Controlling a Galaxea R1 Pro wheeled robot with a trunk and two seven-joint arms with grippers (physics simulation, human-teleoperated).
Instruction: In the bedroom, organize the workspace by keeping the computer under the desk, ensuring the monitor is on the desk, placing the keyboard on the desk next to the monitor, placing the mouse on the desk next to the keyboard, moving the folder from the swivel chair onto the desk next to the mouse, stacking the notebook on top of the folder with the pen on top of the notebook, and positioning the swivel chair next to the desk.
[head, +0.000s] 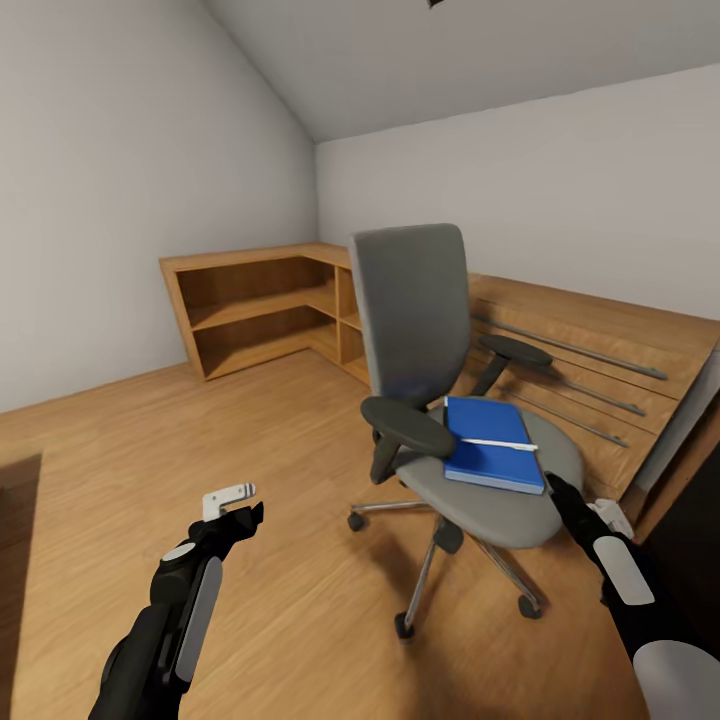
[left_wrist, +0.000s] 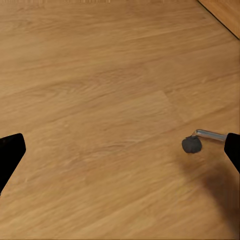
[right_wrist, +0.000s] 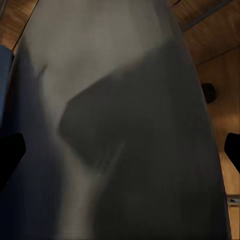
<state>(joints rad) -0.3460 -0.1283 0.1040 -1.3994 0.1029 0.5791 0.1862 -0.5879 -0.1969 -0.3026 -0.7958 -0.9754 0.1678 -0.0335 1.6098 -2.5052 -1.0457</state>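
Note:
The swivel chair (head: 415, 310), with a grey back and seat and a chrome star base, stands in the middle of the room. On its seat lies a flat blue book-like thing (head: 490, 440); I cannot tell whether it is the folder, the notebook or both stacked. The thin pale pen (head: 498, 443) rests across it. My right gripper (head: 556, 488) is at the seat's near edge, beside the blue thing, open (right_wrist: 122, 150) over the grey seat (right_wrist: 125, 75). My left gripper (head: 245, 506) hangs open (left_wrist: 120, 150) over bare floor left of the chair. Monitor, keyboard, mouse and computer are out of view.
A light wooden dresser with long bar handles (head: 600, 370) stands close behind the chair. A low wooden corner shelf (head: 260, 300) runs along the far walls. A chair caster (left_wrist: 191, 145) sits on the wooden floor (head: 200, 430). A dark surface (head: 692, 520) borders the lower right.

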